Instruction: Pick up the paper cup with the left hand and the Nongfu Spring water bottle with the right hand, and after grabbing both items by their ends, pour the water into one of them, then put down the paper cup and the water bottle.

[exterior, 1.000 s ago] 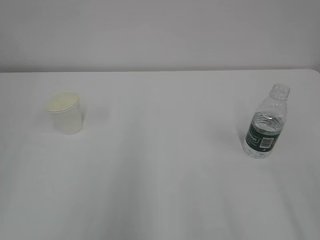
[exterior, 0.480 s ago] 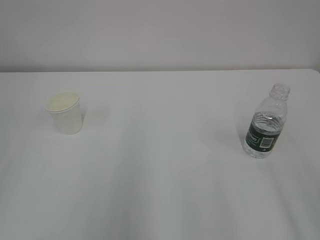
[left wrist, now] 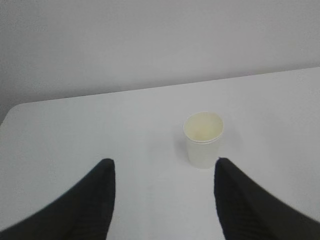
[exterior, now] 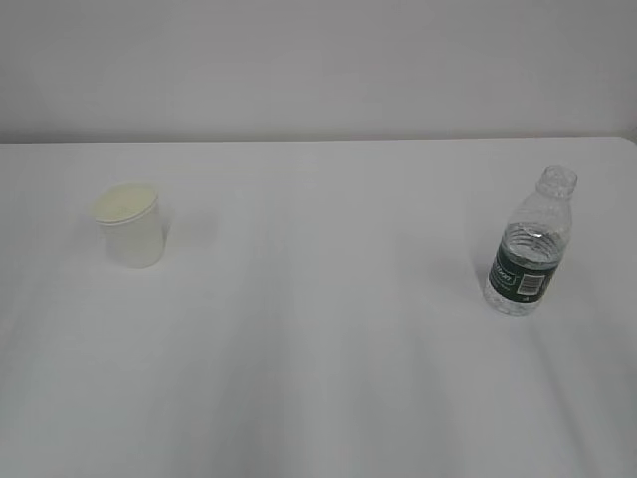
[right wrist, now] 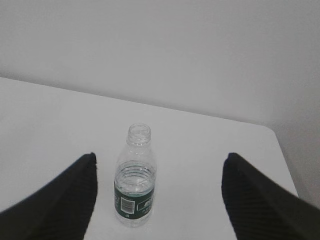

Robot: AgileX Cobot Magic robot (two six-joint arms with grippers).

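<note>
White tabletop (exterior: 318,378) runs back to a plain pale wall (exterior: 318,60), and from my station the exterior view shows only two things on it. On the left I see the paper cup (exterior: 130,226) standing upright, its rolled rim up and its pale yellowish inside showing. Well apart from it, on the right, the Nongfu Spring water bottle (exterior: 530,245) stands upright with no cap, its dark green label band low on the body; the water (exterior: 528,246) level sits just above that band.

Neither arm appears in the exterior view. Through the left wrist camera I see the left tool (left wrist: 164,172) with its two black fingers spread wide and holding nothing; the cup (left wrist: 202,139) stands ahead of it, nearer the right finger, untouched. Through the right wrist camera the right tool (right wrist: 158,167) is likewise spread wide and empty, with the bottle (right wrist: 134,176) ahead between the fingers, closer to the left one and touching neither.
</note>
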